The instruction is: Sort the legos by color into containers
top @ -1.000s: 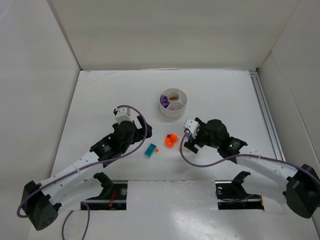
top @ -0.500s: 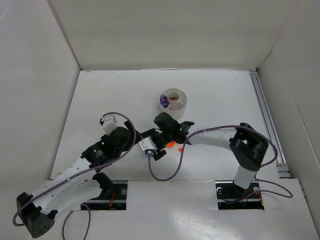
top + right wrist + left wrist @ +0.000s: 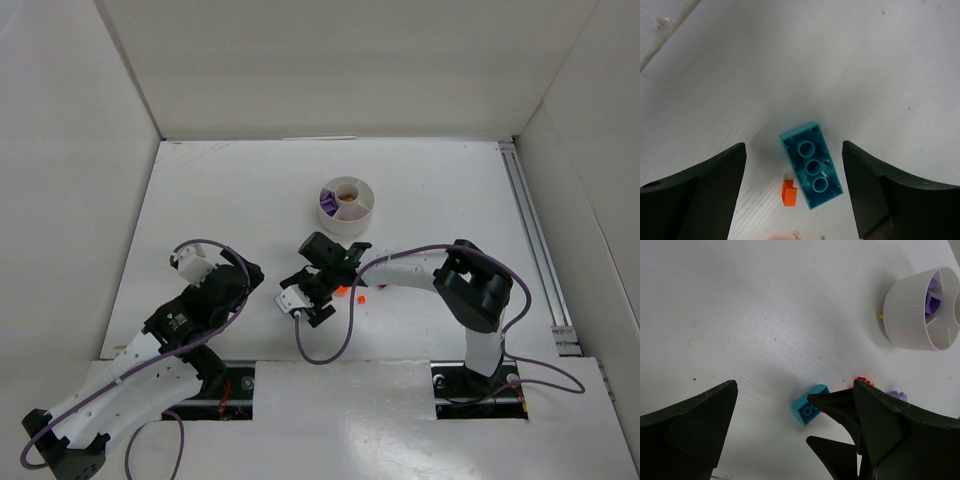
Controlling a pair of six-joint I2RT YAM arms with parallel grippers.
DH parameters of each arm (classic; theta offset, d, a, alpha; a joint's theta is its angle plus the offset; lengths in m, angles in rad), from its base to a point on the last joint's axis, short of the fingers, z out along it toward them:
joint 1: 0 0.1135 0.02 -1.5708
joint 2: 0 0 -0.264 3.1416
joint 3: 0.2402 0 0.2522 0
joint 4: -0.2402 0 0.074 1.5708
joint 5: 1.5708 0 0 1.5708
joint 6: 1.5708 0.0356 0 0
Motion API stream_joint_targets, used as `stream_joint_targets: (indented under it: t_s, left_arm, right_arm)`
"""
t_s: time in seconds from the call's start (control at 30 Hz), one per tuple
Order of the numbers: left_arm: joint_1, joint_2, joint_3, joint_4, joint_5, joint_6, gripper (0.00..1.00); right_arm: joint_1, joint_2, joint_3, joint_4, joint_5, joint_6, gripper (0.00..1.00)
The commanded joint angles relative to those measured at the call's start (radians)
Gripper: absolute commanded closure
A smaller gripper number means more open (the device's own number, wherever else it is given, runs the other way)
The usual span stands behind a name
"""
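A teal lego brick (image 3: 812, 165) lies studs-down on the table with a tiny orange piece (image 3: 789, 193) beside it. My right gripper (image 3: 793, 146) is open and straddles the brick, a gap on each side. From above, the right gripper (image 3: 312, 300) hides the brick. My left gripper (image 3: 795, 385) is open and empty, and looks at the same brick (image 3: 810, 404) from a little way back. In the top view the left gripper (image 3: 250, 275) sits left of the right one. The white dish (image 3: 346, 218) holds purple pieces (image 3: 326, 203) in one wedge and orange in its centre well.
Small orange and red pieces (image 3: 362, 298) lie right of the right gripper, and a lilac piece (image 3: 896, 395) lies near them. White walls enclose the table on three sides. A metal rail (image 3: 530, 230) runs along the right edge. Purple cables loop off both arms.
My right arm has swung from the right side to left of centre and now stands over the teal brick. My left arm has drawn back toward the near left.
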Motion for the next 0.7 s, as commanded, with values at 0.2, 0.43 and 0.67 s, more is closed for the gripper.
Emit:
stream_joint_targets:
  t_s: [0.2, 0.43, 0.67]
  left_arm:
    - [0.0, -0.012, 0.03, -0.034, -0.048, -0.05, 0.0]
    - [0.0, -0.022, 0.03, -0.034, -0.048, -0.05, 0.0]
    - [0.0, -0.012, 0.03, -0.025, -0.048, -0.041, 0.0]
  right_arm:
    - [0.005, 0.042, 0.058, 0.013, 0.02, 0.018, 0.19]
    - [-0.026, 0.062, 0.069, 0.033, 0.02, 0.039, 0.35]
    - [-0.035, 0.071, 0.087, 0.053, -0.012, 0.039, 0.65]
